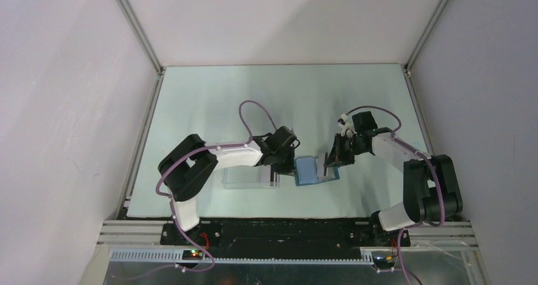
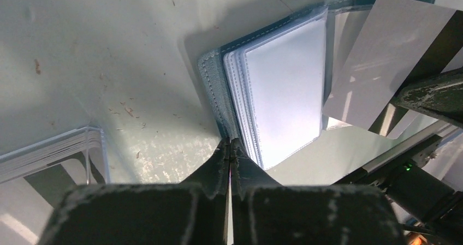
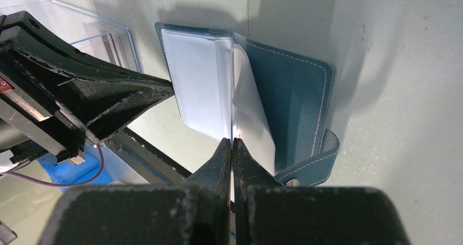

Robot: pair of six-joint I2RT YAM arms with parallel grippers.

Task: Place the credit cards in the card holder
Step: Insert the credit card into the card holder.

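Right gripper (image 3: 232, 147) was seen clamped on a credit card (image 2: 382, 54), held tilted at the upper right of the left wrist frame, just beside the opened card holder (image 2: 284, 87), whose lower edge was touched by the closed left gripper (image 2: 229, 149).

Card holder (image 1: 306, 170): lies open on the table (image 1: 209, 101), near its front middle, between the two grippers.
Box (image 1: 249, 178): on the table, just left of the card holder.
Stack of cards (image 2: 43, 156): inside the box.
Left gripper (image 2: 229, 147): between box and card holder, tips touching the holder's left edge.
Right gripper (image 3: 233, 144): over the holder's right side.
Credit card (image 2: 382, 59): in the right gripper's jaws, tilted above the holder's right half.
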